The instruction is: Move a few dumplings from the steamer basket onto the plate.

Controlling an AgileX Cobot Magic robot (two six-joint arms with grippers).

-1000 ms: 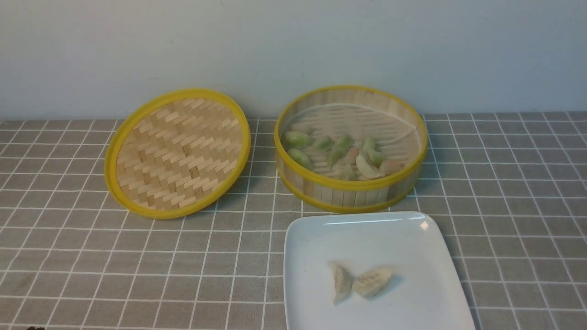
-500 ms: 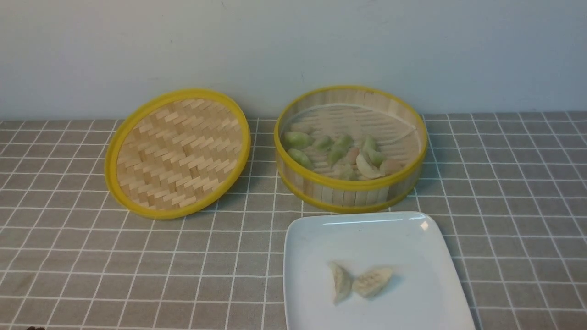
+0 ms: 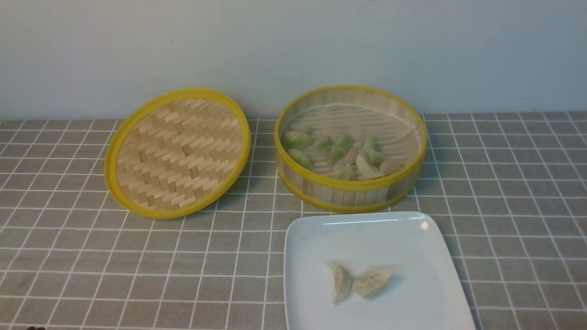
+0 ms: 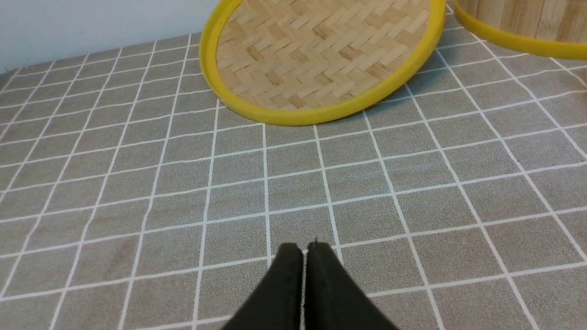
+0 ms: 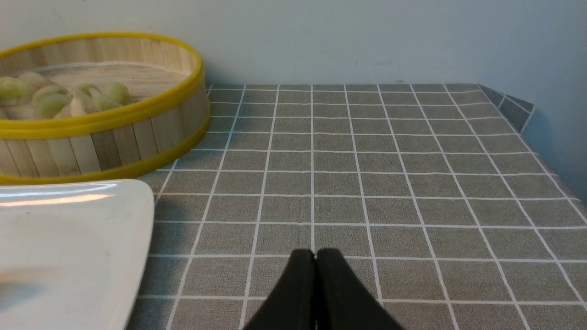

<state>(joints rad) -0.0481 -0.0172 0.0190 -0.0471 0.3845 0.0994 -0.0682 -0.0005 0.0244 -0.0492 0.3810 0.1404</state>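
Note:
The steamer basket [image 3: 351, 192] stands at the back middle and holds several green, cream and pinkish dumplings [image 3: 339, 153]. It also shows in the right wrist view [image 5: 105, 137]. The white plate [image 3: 412, 302] lies in front of it with two cream dumplings [image 3: 360, 282] on it; its corner shows in the right wrist view [image 5: 91, 238]. Neither gripper shows in the front view. My left gripper [image 4: 303, 250] is shut and empty over bare cloth in front of the lid. My right gripper [image 5: 315, 253] is shut and empty over bare cloth to the right of the plate.
The woven yellow-rimmed lid [image 3: 178, 152] leans tilted to the left of the basket, also in the left wrist view [image 4: 321, 59]. A grey checked cloth [image 3: 91, 256] covers the table. A pale wall stands behind, and the table's far right corner [image 5: 518, 105] meets it.

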